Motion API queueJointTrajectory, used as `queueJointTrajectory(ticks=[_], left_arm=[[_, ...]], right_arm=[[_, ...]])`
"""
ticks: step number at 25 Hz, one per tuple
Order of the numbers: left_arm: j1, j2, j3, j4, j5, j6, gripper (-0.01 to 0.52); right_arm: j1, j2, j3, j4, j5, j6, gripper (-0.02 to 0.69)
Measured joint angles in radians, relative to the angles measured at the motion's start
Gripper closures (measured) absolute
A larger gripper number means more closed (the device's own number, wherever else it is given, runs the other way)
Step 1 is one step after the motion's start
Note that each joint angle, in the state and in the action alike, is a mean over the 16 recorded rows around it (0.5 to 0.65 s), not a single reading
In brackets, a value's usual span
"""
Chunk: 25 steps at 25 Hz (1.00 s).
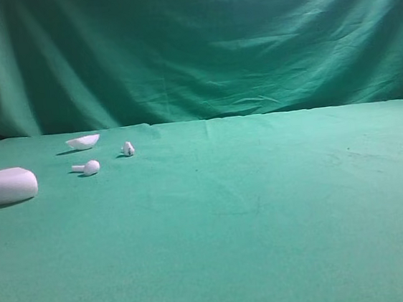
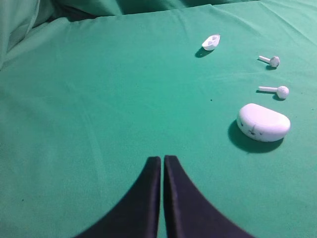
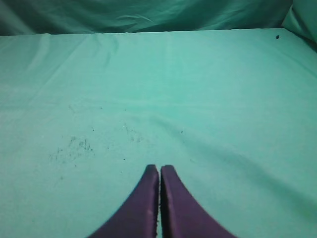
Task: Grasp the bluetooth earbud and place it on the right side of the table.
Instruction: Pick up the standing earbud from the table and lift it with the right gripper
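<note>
**White earbud sits far left, ahead and right of the left fingers**

Green cloth covers the table (image 1: 280, 215), and every white item sits in its left part, so the left arm looks much the nearer one. The bluetooth earbud (image 1: 128, 149) lies toward the back of that cluster, right of a small shallow white shell (image 1: 83, 142) and just beyond a plain white earbud (image 1: 88, 167). The oval case (image 1: 5, 186) rests nearest the left edge.

From the left wrist view, the left gripper (image 2: 162, 161) has its two dark fingers pressed together, with nothing between them. The bluetooth earbud (image 2: 270, 60) lies well ahead of the tips and far off to their right, past the case (image 2: 263, 122) and the plain earbud (image 2: 276, 91). Its stem runs roughly crosswise to the fingers' pointing direction, head to the right and stem tip to the left. A grasp would probably close best across that thin stem or the head, after the jaws open and swing rightward.

The right gripper (image 3: 159, 168) is likewise closed on nothing, above bare cloth, with none of the white items in its view.

The earbud itself is tiny, white and glossy. It has a rounded head showing faint grey marks, which tells it from its smooth, unmarked neighbour. From the high view it appears foreshortened, almost end-on. It rests free on the cloth, touching nothing else.
</note>
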<state>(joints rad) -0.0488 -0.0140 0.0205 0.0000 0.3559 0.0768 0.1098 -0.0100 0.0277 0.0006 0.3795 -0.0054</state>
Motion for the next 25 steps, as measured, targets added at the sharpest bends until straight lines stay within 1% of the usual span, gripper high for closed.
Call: queueJointTrajectory(ticks=[16,19,25], left_arm=[[0.000,0.000,0.000,0.000,0.000,0.000,0.514],[0.000,0.000,0.000,0.000,0.000,0.000,0.514],[0.000,0.000,0.000,0.000,0.000,0.000,0.514]], right_arm=[[0.000,0.000,0.000,-0.002,-0.017,0.001,0.665],[0.000,0.000,0.001,0.008,-0.075,0.004,0.665],[0.000,0.003,-0.014,0.036,-0.254,0.015,0.665]])
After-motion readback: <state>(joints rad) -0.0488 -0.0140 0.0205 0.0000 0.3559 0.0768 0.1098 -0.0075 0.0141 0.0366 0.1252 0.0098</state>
